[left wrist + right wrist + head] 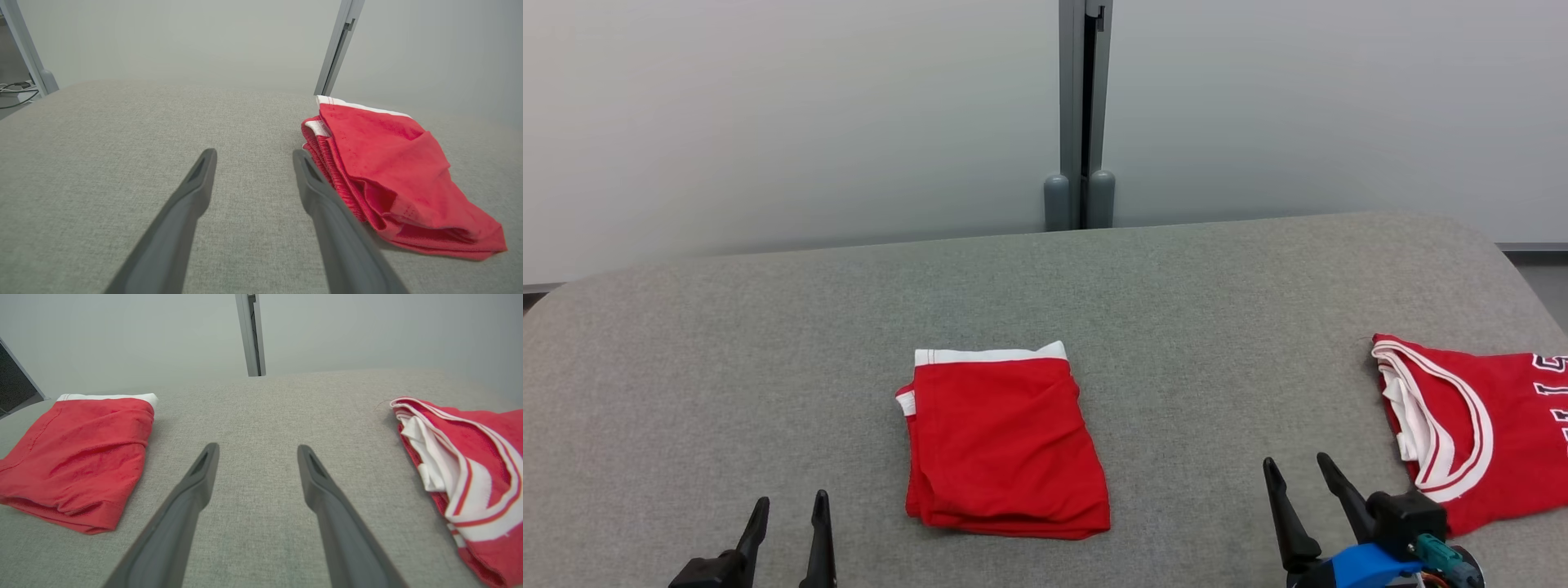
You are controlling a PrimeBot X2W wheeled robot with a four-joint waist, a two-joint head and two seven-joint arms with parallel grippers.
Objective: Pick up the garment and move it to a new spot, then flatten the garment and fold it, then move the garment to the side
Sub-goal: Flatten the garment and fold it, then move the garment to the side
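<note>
folded red garment point(1005, 445) with white band, lying flat

Left gripper point(254, 152) jaws apart; folded garment point(392, 179) just right.

Cannot make out any complete word, number or brand. Only white-outlined character fragments on the red jersey point(1494, 425), at about 3 o'clock on the worktop point(1176, 286), cropped by the picture's right edge in the head view. Too partial to read.

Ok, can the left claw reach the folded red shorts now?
Probably yes: the left claw is open and empty, and the folded red shorts lie just right of it, nothing between.
</note>
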